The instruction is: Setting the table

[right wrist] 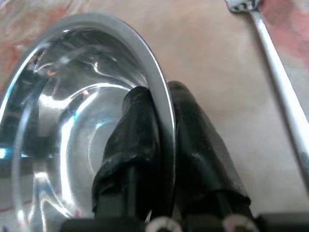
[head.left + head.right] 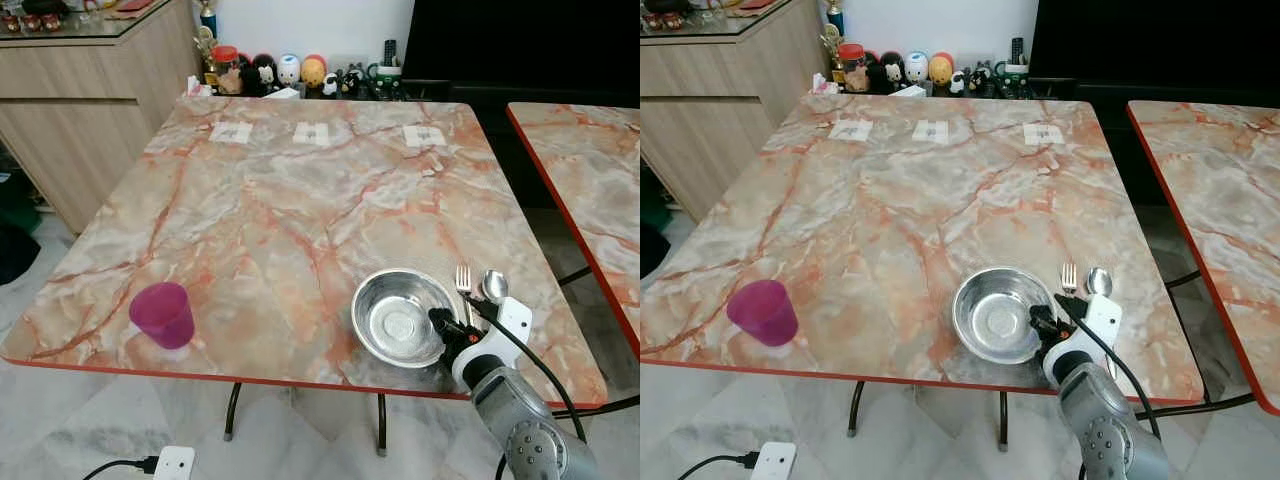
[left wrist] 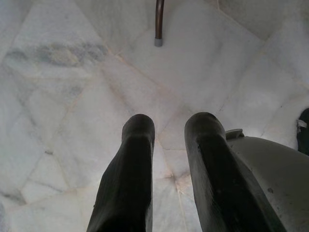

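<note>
Marble-patterned table is set near its front right corner: round steel bowl, rim pinched by right gripper, one finger inside. Silver fork and spoon lie just right of it, handles toward front edge. Left gripper hangs spread, idle.

The far shelf figurines are cartoon characters.

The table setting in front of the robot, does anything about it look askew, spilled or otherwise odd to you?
Nothing stands out. The steel bowl sits upright with the right gripper pinching its rim, the fork and spoon lie side by side beside it, and the purple cup stands upright, unspilled.
</note>
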{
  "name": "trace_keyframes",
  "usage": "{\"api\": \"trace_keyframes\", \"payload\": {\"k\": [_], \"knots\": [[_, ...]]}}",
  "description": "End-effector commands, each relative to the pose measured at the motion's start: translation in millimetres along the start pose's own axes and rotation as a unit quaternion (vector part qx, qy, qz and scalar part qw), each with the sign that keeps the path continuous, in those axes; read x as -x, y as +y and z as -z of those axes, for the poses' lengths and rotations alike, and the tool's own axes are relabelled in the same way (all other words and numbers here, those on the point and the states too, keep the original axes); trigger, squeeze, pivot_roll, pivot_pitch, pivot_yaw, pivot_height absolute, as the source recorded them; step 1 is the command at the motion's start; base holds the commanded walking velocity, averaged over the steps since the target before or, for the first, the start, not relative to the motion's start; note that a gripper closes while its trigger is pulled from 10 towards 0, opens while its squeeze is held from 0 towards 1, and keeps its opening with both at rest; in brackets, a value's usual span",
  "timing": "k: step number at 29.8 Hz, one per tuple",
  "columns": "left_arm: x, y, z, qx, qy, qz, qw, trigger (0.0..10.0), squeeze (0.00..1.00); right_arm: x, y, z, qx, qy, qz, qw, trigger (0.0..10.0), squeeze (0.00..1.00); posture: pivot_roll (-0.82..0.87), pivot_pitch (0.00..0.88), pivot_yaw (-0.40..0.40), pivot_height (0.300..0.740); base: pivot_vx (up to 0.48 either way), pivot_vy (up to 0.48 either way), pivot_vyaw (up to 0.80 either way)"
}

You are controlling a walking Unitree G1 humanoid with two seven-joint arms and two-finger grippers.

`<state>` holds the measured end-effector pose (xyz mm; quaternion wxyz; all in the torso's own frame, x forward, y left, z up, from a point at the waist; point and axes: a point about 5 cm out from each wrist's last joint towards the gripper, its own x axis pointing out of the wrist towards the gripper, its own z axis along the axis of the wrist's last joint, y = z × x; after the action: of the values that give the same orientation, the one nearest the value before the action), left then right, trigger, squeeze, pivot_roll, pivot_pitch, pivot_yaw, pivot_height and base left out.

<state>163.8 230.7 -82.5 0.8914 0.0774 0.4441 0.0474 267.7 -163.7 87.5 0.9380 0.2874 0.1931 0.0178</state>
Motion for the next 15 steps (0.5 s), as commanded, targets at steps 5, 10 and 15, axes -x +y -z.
{"api": "trace_keyframes", "payload": {"k": [5, 10, 15], "knots": [[1.7, 4.1, 7, -0.001, 0.012, -0.006, 1.000, 10.0, 0.00, -1.5, -1.4, 2, -0.004, -0.002, 0.009, 1.000, 0.0, 0.00, -0.02, 0.067, -0.003, 0.740, 0.000, 0.000, 0.00], [1.8, 4.7, 7, -0.002, 0.012, -0.007, 1.000, 10.0, 0.00, -2.1, -0.6, -13, -0.014, -0.068, 0.006, 0.998, 0.0, 0.00, -0.02, 0.064, 0.005, 0.740, 0.000, 0.000, 0.00], [-0.5, 2.2, 0, -0.008, 0.006, -0.006, 1.000, 10.0, 0.00, -5.7, 6.1, -33, -0.028, -0.173, -0.011, 0.984, 0.0, 0.00, -0.03, 0.021, 0.018, 0.740, 0.000, 0.000, 0.00]]}}
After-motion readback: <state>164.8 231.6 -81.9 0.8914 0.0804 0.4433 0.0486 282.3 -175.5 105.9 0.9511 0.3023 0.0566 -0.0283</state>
